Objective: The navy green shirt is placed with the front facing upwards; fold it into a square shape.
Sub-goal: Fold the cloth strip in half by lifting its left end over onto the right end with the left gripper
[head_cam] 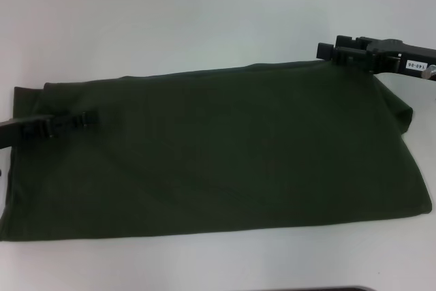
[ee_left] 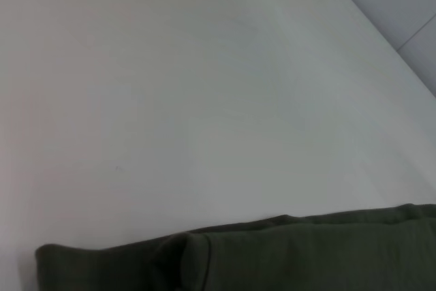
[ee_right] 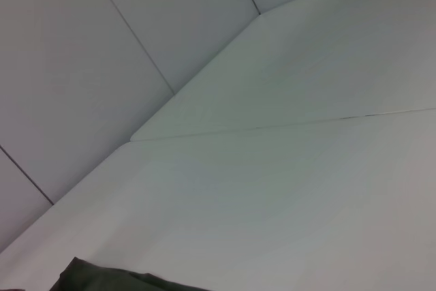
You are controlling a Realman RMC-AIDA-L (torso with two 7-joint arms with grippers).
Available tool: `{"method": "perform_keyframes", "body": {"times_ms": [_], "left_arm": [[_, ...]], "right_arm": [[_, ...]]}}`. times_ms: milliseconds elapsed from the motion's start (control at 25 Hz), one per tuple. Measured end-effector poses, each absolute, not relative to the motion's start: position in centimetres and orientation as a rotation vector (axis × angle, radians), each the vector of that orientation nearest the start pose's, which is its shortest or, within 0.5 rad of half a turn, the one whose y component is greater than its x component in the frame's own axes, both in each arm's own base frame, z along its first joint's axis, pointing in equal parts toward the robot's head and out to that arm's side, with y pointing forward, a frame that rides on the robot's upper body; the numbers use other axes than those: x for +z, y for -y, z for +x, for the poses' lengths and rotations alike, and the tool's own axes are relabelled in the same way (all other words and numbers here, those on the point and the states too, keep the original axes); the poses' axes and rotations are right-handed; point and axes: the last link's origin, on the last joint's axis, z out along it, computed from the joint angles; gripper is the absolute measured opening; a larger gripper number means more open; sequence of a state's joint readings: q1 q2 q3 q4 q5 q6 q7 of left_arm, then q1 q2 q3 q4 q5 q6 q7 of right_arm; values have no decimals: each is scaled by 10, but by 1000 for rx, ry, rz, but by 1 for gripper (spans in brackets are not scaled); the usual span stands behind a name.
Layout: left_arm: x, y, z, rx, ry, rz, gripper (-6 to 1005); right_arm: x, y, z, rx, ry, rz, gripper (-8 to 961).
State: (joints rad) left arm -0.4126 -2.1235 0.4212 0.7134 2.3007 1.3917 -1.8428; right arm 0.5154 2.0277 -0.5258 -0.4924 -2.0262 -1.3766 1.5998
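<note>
The left gripper (head_cam: 85,120) rests low over the left end of the navy green shirt (head_cam: 218,155), pointing inward along it; whether its fingers pinch cloth I cannot tell. The shirt lies as a long band across the white tabletop (head_cam: 204,11), its long axis running left to right, plain green side up, no lettering showing. At the far right corner sits the right gripper (head_cam: 340,52), at the hem; its grasp is likewise unclear.
</note>
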Motion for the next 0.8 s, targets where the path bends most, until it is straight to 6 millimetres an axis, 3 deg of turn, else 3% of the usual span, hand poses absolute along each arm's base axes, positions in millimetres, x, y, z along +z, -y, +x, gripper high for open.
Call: {"method": "perform_keyframes", "body": {"times_ms": [240,480,800], "left_arm": [[11,-295,-340,-578,1474,-2276,885],[28,-293,-326,-647,1425,-2353,886],[41,-284,-333,-557,1408,-2387,887]], "right_arm": [[11,-337,313,732,-1169,-2368,750],[11,-338,313,730,-1166,-2366,750],[11,-336,316,726,-1174,-2354,751]]}}
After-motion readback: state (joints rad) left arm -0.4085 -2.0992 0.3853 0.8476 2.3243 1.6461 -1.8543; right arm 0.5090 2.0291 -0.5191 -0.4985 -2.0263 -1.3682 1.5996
